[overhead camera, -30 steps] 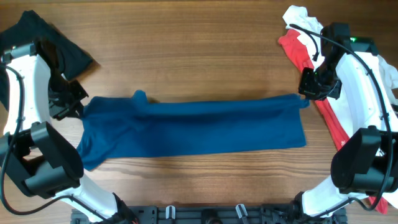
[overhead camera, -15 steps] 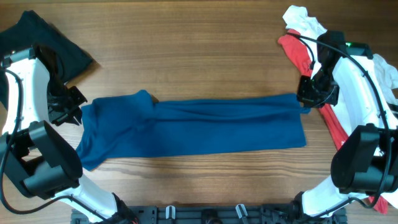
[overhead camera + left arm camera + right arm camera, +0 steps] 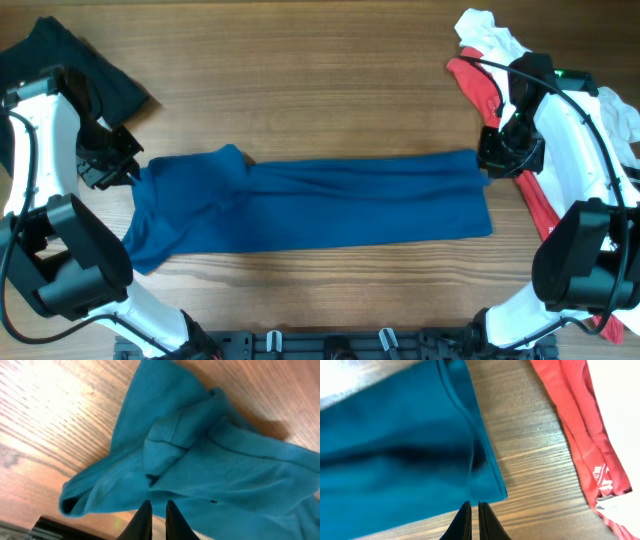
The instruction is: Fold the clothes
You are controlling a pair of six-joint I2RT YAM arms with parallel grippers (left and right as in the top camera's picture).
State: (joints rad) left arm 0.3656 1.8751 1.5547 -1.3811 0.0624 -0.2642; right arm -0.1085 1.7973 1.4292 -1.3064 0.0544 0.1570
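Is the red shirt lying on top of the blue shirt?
No, the red shirt lies beside the blue shirt, with a strip of bare wooden table between them.

There were one blue polo shirt point(image 3: 310, 205), one red T-shirt point(image 3: 528, 195), one white T-shirt point(image 3: 487, 30) and one black garment point(image 3: 112, 88), with one left gripper point(image 3: 128, 172) and one right gripper point(image 3: 487, 160).

No legible text — only a white printed mark point(image 3: 603, 481) on the red T-shirt point(image 3: 572, 430), too blurred
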